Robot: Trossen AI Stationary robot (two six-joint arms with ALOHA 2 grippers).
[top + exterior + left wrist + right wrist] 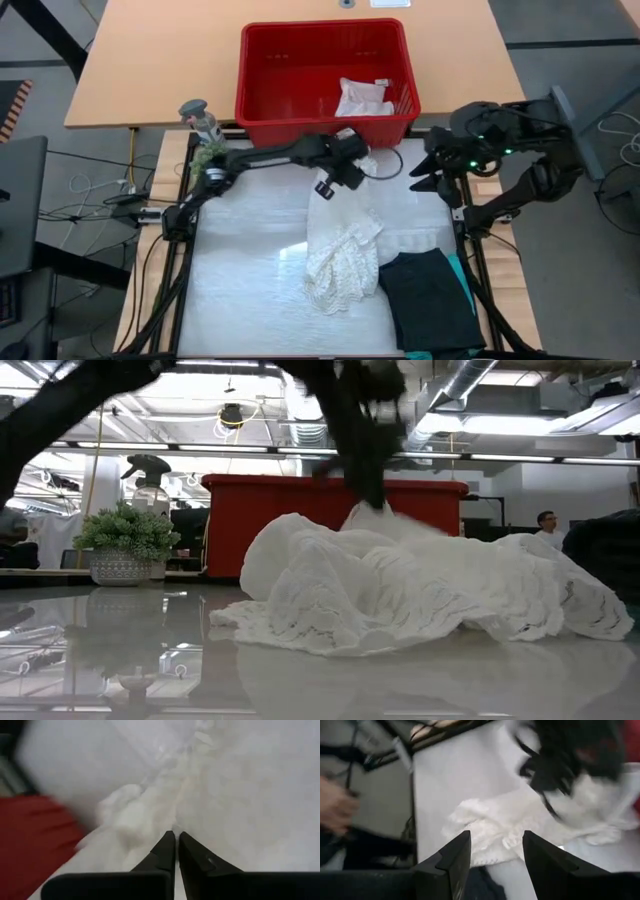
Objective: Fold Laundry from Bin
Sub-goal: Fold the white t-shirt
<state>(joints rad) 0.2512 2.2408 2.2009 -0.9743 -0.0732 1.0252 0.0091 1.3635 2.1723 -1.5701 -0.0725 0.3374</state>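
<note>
The left gripper [322, 190] pinches the white lacy top [340, 255] near the table's far edge beside the red bin [325, 125], while the right gripper [425, 170] waits open at the right edge.

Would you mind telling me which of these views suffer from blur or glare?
Left wrist view: the red bin and white lacy top are smeared. Right wrist view: the left arm over the cloth is smeared. Low view: the glossy table mirrors the plant. High view: ceiling glare on the table.
</note>
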